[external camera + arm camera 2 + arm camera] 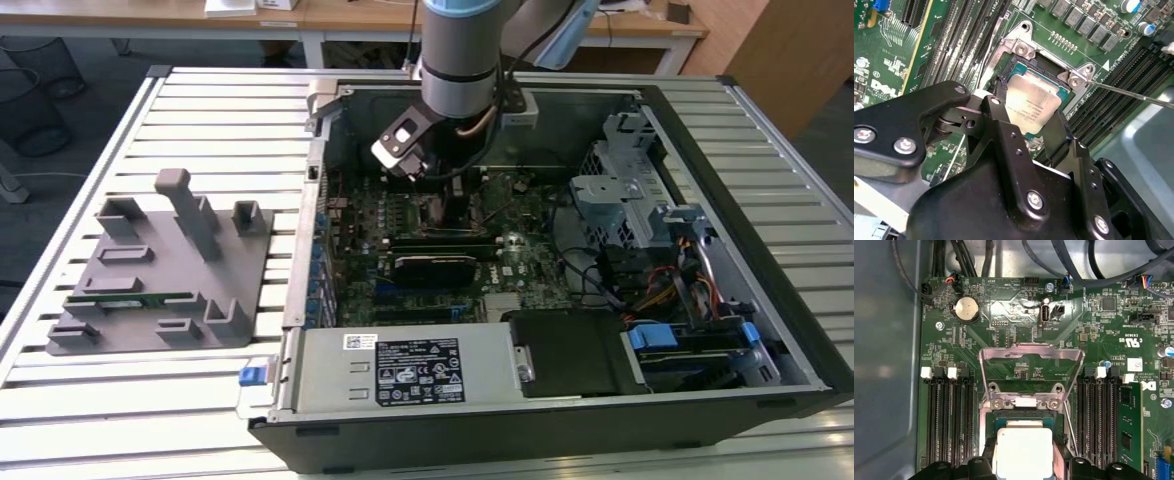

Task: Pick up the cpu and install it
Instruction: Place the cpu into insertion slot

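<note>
Firmly, the hand (pixel 1029 117) clamped the cpu (pixel 1033 102) by two opposite edges, set narrow. The cpu sat at the open socket (pixel 1024 416).

My grey tubular arm (pixel 461 50) stood almost upright, wrist pointing straight down, with my black two-finger gripper (pixel 451 200) hanging at its low end. In both wrist views that gripper (pixel 1030 111) (pixel 1024 460) was closed. My black metal fingers (pixel 998 112) (pixel 1063 462) pressed against opposite edges of the silver-topped square cpu (pixel 1033 102) (pixel 1024 450) — one finger on each side — and held it between them.
</note>
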Motion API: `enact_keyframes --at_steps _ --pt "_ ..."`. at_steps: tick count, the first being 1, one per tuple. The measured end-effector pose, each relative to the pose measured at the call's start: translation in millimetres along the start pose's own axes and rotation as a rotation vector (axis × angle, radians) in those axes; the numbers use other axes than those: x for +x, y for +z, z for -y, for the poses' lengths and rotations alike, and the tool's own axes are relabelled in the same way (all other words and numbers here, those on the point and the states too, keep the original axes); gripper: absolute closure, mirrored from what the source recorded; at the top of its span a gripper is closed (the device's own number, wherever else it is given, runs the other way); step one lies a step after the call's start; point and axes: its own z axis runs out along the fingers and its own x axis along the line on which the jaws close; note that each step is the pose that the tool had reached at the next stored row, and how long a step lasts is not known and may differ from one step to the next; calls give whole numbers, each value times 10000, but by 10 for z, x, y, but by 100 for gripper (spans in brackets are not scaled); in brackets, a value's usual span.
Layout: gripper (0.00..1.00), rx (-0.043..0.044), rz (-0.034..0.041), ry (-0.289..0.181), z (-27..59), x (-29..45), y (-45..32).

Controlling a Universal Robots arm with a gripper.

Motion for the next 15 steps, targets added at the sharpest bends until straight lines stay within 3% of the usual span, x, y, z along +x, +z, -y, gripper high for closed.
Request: enact_keyframes --at_steps 15 --pt "47 2 -48 3 -6 0 62"
